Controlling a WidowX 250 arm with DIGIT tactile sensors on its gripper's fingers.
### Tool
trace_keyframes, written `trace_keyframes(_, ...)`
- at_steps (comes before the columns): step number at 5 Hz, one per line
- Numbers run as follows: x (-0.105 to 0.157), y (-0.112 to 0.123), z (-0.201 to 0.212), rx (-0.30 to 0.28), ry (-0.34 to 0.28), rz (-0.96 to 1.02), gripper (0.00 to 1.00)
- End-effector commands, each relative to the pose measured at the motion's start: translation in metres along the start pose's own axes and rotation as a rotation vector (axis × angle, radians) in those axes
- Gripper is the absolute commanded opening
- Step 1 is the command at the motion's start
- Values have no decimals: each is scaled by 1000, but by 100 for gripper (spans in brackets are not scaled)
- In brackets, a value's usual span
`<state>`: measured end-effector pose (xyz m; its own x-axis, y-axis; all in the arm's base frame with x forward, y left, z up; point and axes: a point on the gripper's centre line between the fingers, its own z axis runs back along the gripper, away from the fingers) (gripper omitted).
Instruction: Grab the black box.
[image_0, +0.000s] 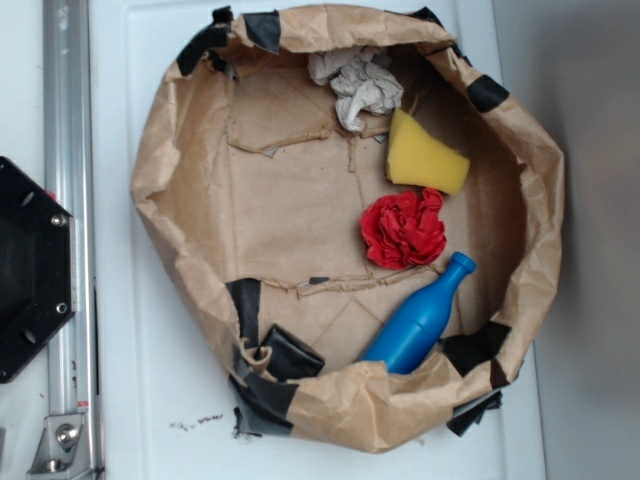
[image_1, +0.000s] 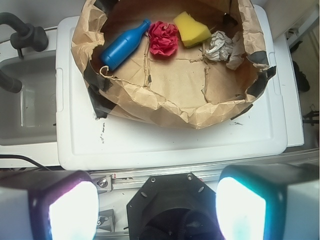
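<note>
Well back from the crumpled brown paper basket (image_1: 150, 102), our fingers (image_1: 70, 207) stand wide apart, holding nothing. Inside, we see the small glossy black box (image_0: 291, 354) near the blue plastic bottle (image_0: 420, 318).

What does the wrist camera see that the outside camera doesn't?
Only the wrist view shows the open gripper and a sink. Only the exterior view shows the black box, low against the bag wall; from the wrist I can't see it. Both show the paper bag, blue bottle, yellow sponge and red wad.
</note>
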<state>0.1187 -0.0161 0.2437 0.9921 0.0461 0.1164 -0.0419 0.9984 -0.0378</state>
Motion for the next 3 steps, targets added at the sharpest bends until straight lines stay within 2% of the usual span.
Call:
trace_keyframes(1,0,0,0,0,0,0,100)
trace_keyframes(2,47,-5,-25,-53,127,77,100)
trace_keyframes(3,84,-12,-51,-45,222,140,100)
